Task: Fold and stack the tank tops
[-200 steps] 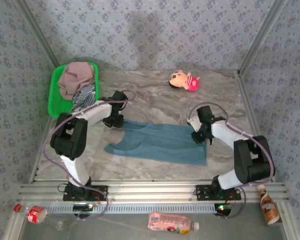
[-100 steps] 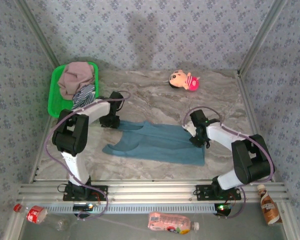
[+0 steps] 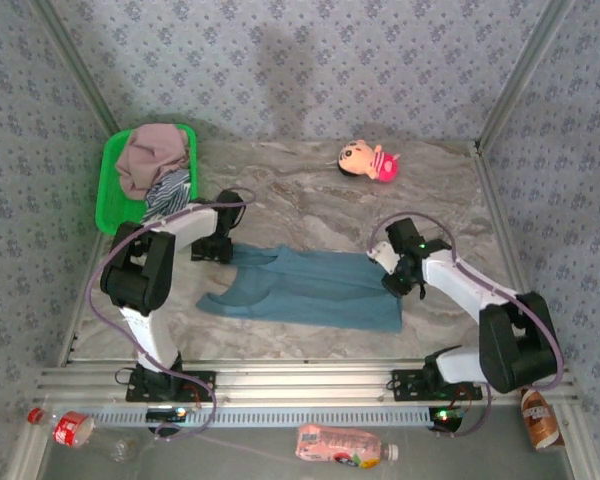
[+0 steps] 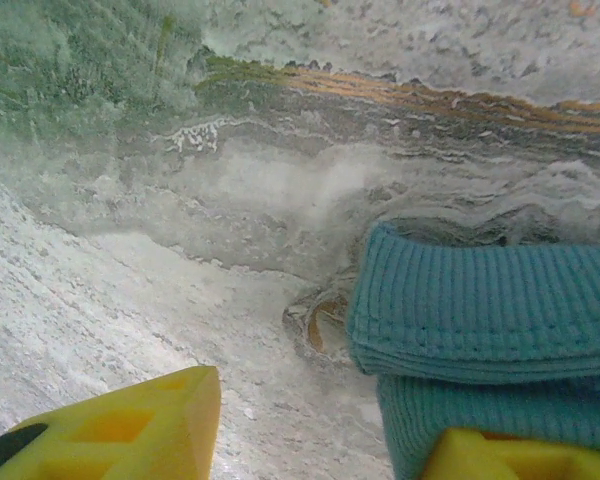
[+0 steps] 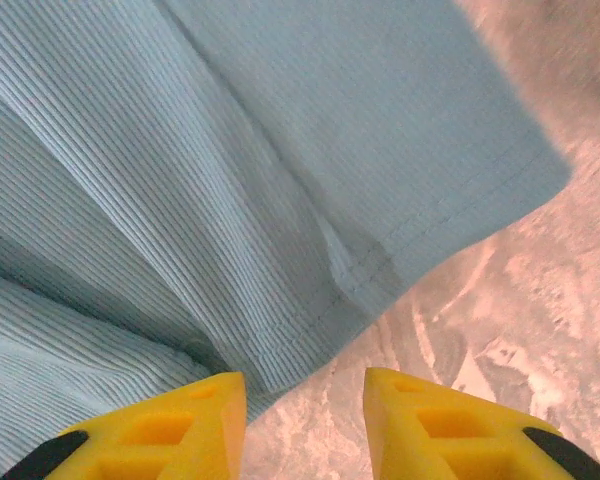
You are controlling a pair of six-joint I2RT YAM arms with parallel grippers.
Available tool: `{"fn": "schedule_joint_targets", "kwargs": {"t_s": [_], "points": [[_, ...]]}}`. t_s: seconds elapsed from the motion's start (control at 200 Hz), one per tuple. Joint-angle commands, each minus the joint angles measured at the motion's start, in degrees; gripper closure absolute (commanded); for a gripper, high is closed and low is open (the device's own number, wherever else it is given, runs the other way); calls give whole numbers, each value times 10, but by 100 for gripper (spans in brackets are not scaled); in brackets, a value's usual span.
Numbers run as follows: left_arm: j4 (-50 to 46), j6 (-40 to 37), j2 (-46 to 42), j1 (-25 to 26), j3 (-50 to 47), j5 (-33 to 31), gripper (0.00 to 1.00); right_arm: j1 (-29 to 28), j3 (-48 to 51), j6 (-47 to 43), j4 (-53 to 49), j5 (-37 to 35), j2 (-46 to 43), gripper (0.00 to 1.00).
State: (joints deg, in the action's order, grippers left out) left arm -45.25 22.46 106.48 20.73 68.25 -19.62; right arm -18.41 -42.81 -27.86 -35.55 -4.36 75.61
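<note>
The teal top point(image 3: 310, 285) lies flat on the table point(image 3: 310, 190) between both arms, seemingly folded once along its length; more folds are needed, I judge. The left gripper point(image 4: 330, 410) is released beside the strap end; the right gripper point(image 5: 305, 380) is released just off the hem. The green tray point(image 3: 108, 205) holds the pink top point(image 3: 150, 155) and the striped top point(image 3: 168, 192), not yet folded.
</note>
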Motion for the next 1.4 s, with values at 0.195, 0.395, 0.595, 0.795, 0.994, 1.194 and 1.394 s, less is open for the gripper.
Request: {"fn": "schedule_joint_targets", "kwargs": {"t_s": [0.195,0.395,0.595,0.795,0.994,1.194,1.394], "points": [[-117,56,-68,7,27,31,39,25,-54,11,94,119,24,59],[-170,101,-99,36,89,65,37,34,-61,23,111,123,59,57],[-169,131,-47,75,170,124,36,42,-66,15,104,121,68,55],[-136,130,59,140,295,162,37,50,-67,13,97,115,68,55],[-96,135,118,169,312,209,43,57,-66,14,90,118,68,55],[-88,131,140,174,301,222,53,62,-57,13,93,117,71,54],[-49,123,136,172,273,244,58,66,-55,13,96,119,71,54]]}}
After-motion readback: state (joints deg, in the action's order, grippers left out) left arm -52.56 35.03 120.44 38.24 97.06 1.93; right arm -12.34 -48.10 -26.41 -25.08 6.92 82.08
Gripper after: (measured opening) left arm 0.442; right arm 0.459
